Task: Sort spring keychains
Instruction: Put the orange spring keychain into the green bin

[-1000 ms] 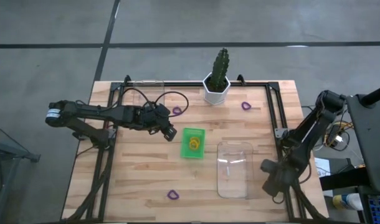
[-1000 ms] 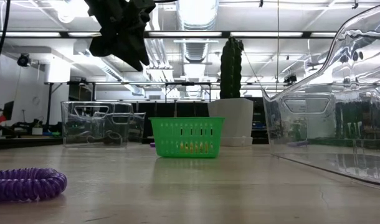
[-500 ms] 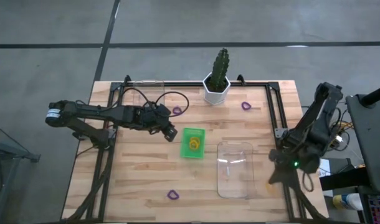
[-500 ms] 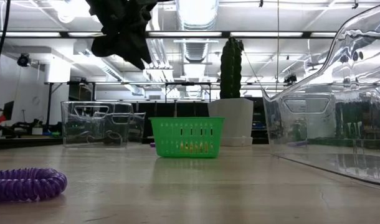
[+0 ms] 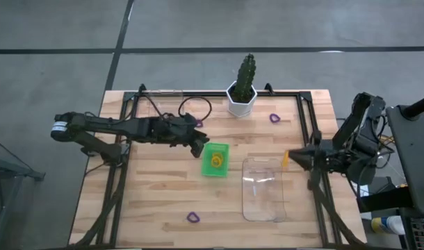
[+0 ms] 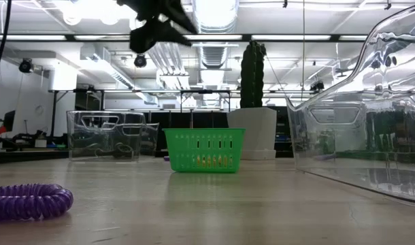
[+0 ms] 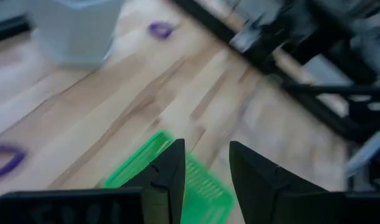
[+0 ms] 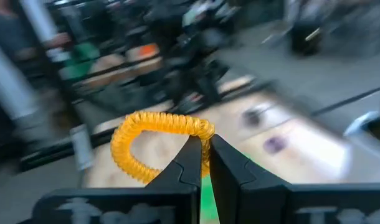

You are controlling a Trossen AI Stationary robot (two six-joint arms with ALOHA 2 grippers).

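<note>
My right gripper (image 5: 290, 158) hovers by the far right corner of the clear tray (image 5: 262, 189), pointing toward the table's left, and is shut on an orange spring keychain (image 8: 157, 142). My left gripper (image 5: 197, 148) is open and empty, close to the left side of the small green tray (image 5: 215, 171), which holds an orange keychain (image 5: 216, 161). In the left wrist view the open fingers (image 7: 205, 168) stand over the green tray (image 7: 205, 190). Purple keychains lie flat on the table at the near side (image 5: 192, 217), the far right (image 5: 274, 117) and behind the left gripper (image 5: 198, 123). My right gripper pinches the orange keychain between its two fingers at one side of the coiled loop (image 8: 201, 130). The fingers come level from the table's right. The loop sticks out beyond the fingertips and is lifted clear of the table.
A potted cactus (image 5: 242, 89) stands at the far edge in the middle. A second clear tray (image 5: 160, 104) sits at the far left. A dark frame (image 5: 306, 132) runs along the table's sides. In the low view a purple keychain (image 6: 27, 201) lies nearest the camera.
My right gripper has risen from the table's near right edge, moved toward the far edge and turned to point left, carrying the orange keychain up with it. My left gripper has moved right, closer to the green tray.
</note>
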